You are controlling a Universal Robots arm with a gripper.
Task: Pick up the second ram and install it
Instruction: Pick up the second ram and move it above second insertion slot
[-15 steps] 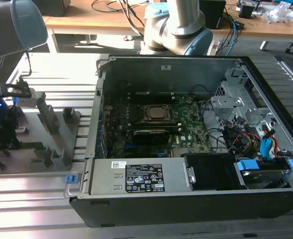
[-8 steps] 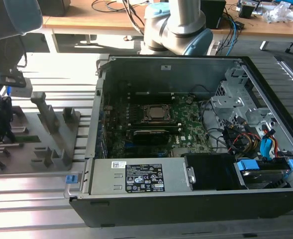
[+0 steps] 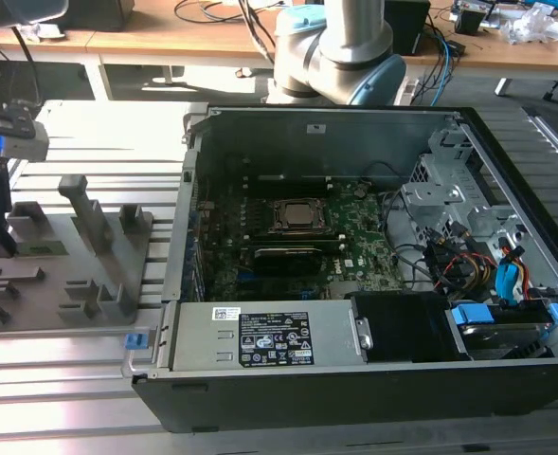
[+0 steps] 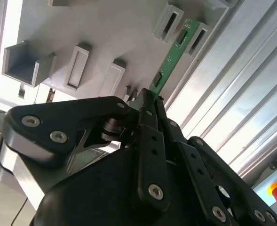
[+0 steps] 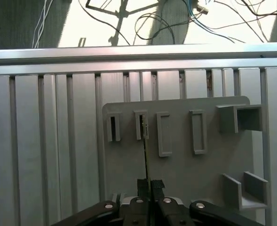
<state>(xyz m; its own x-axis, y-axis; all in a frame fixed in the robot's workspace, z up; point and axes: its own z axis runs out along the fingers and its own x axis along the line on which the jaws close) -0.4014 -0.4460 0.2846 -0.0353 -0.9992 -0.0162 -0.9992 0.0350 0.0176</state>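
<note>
The jaws of your gripper [image 5: 147, 184] pinch one end of the second ram [image 4: 171, 56], whose long axis runs straight out from them, far tip at a slot of the grey holder [image 5: 176, 172] on the bench [image 5: 44, 150].

A long wooden desk [image 3: 193, 36] runs across the back of my workplace, with loose cables [image 3: 207, 9] trailing over its top. Under the desk lies dark floor [image 3: 136, 81], broken by bright patches of sunlight. In front of the desk spreads the ribbed metal table [image 3: 70, 398], its slats washed pale by the same light.
</note>
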